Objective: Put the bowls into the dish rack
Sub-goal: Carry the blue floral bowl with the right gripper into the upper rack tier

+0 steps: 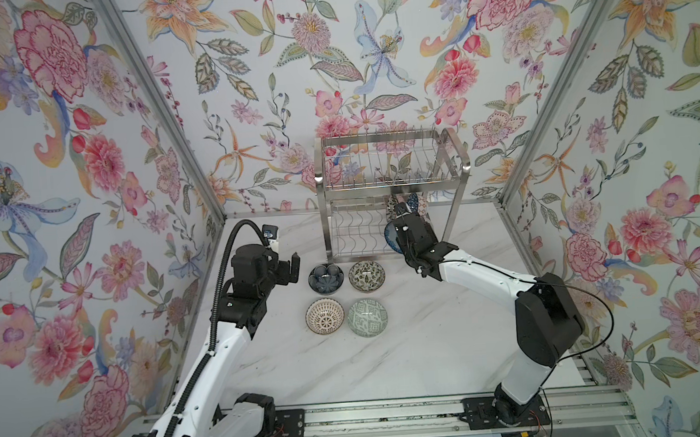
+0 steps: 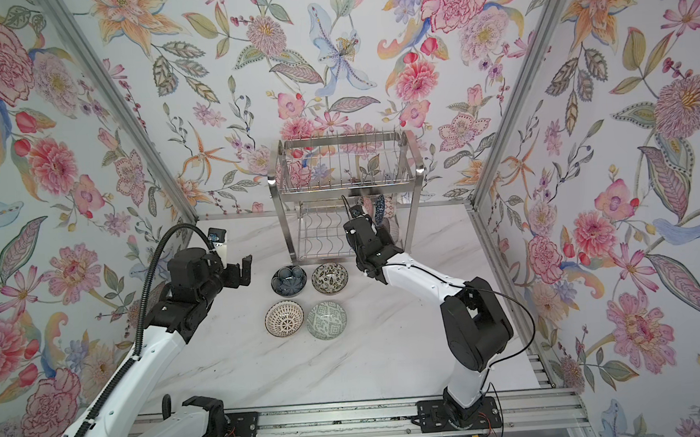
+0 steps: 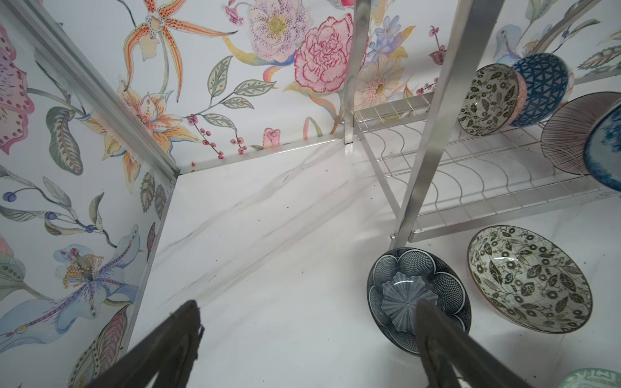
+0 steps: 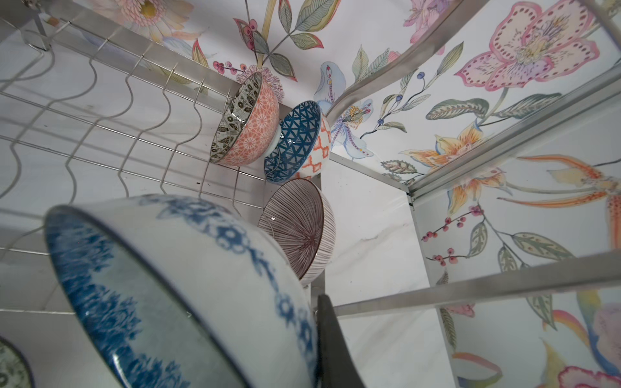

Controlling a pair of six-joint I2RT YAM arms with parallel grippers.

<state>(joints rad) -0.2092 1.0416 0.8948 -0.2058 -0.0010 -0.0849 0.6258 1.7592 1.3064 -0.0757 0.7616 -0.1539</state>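
**Your right tool (image 1: pixel 401 218) grips a blue-flowered bowl (image 1: pixel 391 235) at the dish rack (image 1: pixel 391 175); your left tool (image 1: pixel 284 252) is wide and empty.**

In both top views the rack stands at the back of the counter (image 1: pixel 349 373). Your right tool reaches into its lower tier with the bowl held on edge. Your left tool hangs just left of four bowls lying open side up: dark blue bowl (image 1: pixel 326 278), leaf bowl (image 1: pixel 367 276), lattice bowl (image 1: pixel 324 316) and green bowl (image 1: pixel 367 318). In your left wrist view the fingers (image 3: pixel 181 336) spread far apart with nothing between them. In your right wrist view the blue-flowered bowl rests against one finger (image 4: pixel 331 336). Beyond it a striped bowl (image 4: pixel 299 228), a blue-triangle bowl (image 4: pixel 295 141) and a pink bowl (image 4: pixel 248 124) stand on edge in the lower tier.
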